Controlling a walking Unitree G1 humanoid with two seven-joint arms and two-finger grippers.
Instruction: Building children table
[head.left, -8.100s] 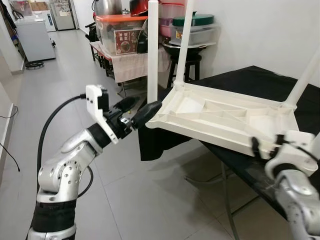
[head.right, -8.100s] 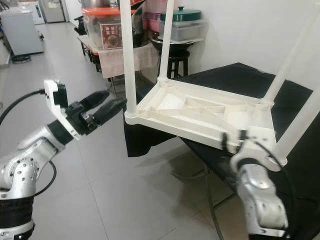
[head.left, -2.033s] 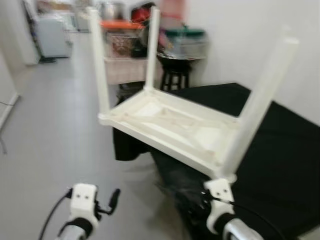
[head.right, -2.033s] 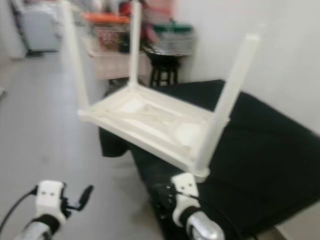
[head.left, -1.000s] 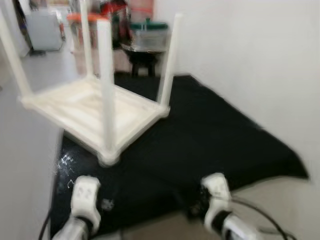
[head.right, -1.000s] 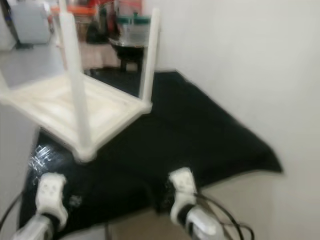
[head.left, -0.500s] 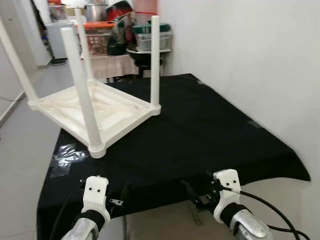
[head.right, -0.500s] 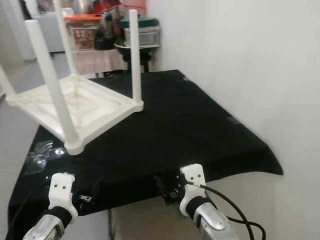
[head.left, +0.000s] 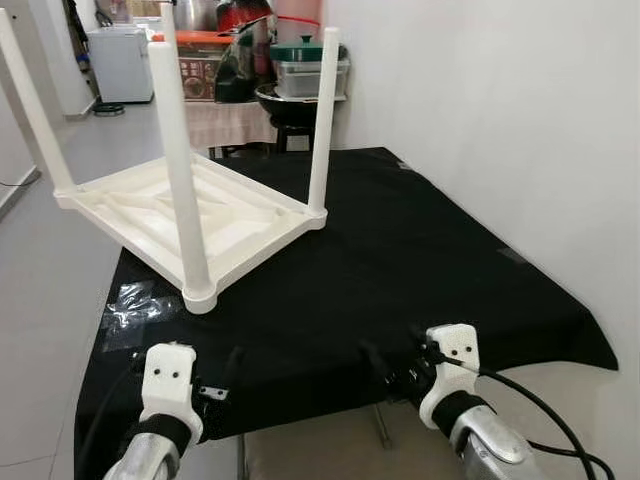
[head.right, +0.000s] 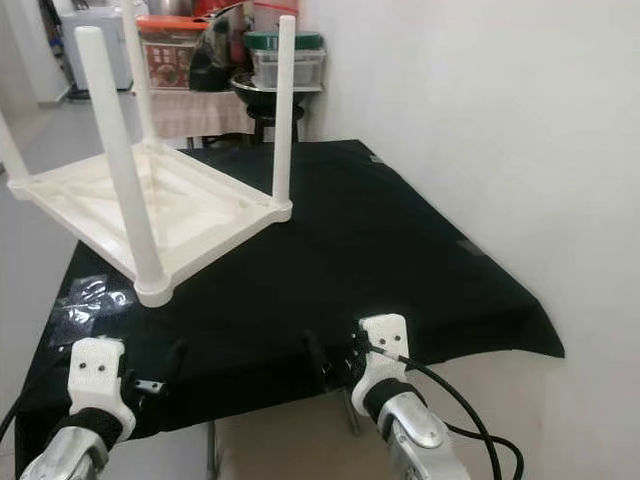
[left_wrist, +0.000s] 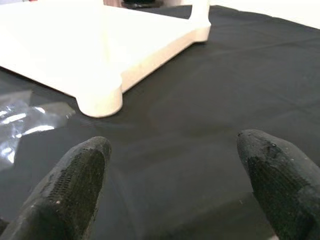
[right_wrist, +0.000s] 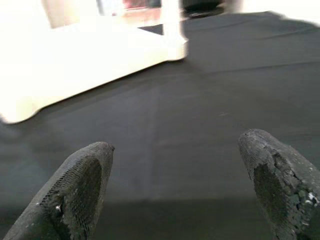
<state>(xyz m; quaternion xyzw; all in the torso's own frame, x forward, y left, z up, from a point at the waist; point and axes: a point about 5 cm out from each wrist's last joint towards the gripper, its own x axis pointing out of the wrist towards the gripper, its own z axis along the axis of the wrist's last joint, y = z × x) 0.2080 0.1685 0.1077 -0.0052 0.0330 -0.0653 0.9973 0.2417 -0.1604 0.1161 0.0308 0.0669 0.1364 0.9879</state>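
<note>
The white children's table (head.left: 190, 210) lies upside down at upper left of the black-draped surface (head.left: 420, 270) with four legs seemingly fitted; left pincer (left_wrist: 175, 185) and right pincer (right_wrist: 175, 187) hover released, empty; turning it upright probably remains.

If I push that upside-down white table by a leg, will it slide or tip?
Probably slides: the white children's table rests on its broad flat top. The black cloth may bunch under it. The long thin leg may flex; the ribbed plastic suggests low weight.
</note>
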